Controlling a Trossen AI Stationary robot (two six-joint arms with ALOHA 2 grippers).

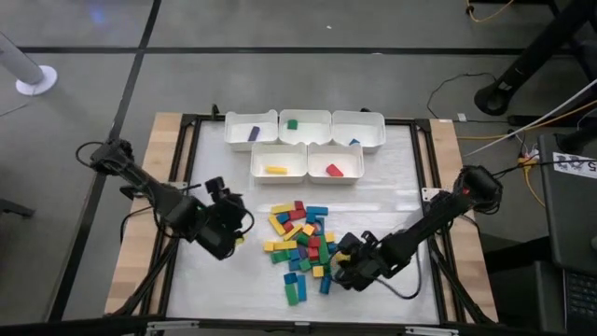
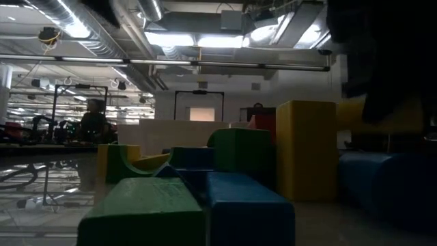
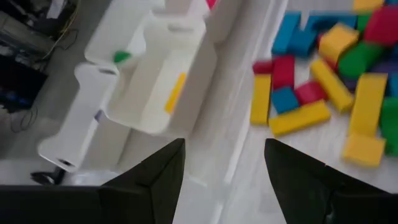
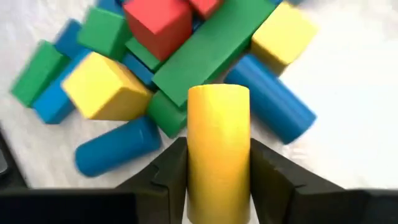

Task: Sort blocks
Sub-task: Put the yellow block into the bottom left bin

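R gripper [image 4: 219,171] pinches a yellow cylinder [image 4: 218,143] between both fingers, at the near-right edge of the block pile [image 1: 300,245]. Just past its tip: long green block [image 4: 211,46], blue cylinder [image 4: 273,99], yellow cube [image 4: 106,84], red cube [image 4: 158,22]. Open mat [image 1: 392,177] to its right and toward the bins [image 1: 306,142].

L gripper [image 3: 224,171] half open, holding nothing, parked at the pile's left side; bare mat in front, bins beyond.

Bins hold one block each: purple, green, blue (prob., mostly hidden), yellow, red.

Low view shows the arms only as dark shapes. No readable writing.
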